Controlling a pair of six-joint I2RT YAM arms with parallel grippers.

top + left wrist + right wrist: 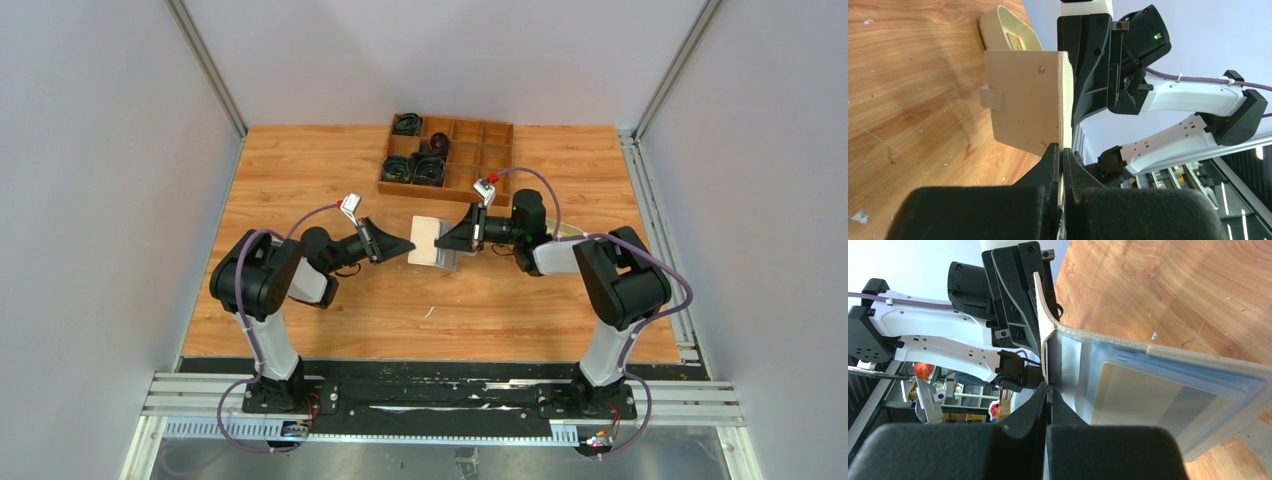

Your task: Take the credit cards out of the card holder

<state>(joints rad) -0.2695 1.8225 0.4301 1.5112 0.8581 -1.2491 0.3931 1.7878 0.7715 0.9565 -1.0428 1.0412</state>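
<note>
Gaping tan card holder [1023, 100], bluish cards [1158, 390] inside

Bright, even light casts soft shadows on the table [330, 300]; wrist views blur close up.

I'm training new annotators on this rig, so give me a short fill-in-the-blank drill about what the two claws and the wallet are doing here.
1. The left claw and the right claw are each ___ on an edge of the card holder.
2. The credit cards sit ___ the card holder's slots.
3. The card holder is held ___ the table, not lying on it.
4. The wooden box stands at the table's ___ edge.

Missing words: shut; inside; above; far
</note>
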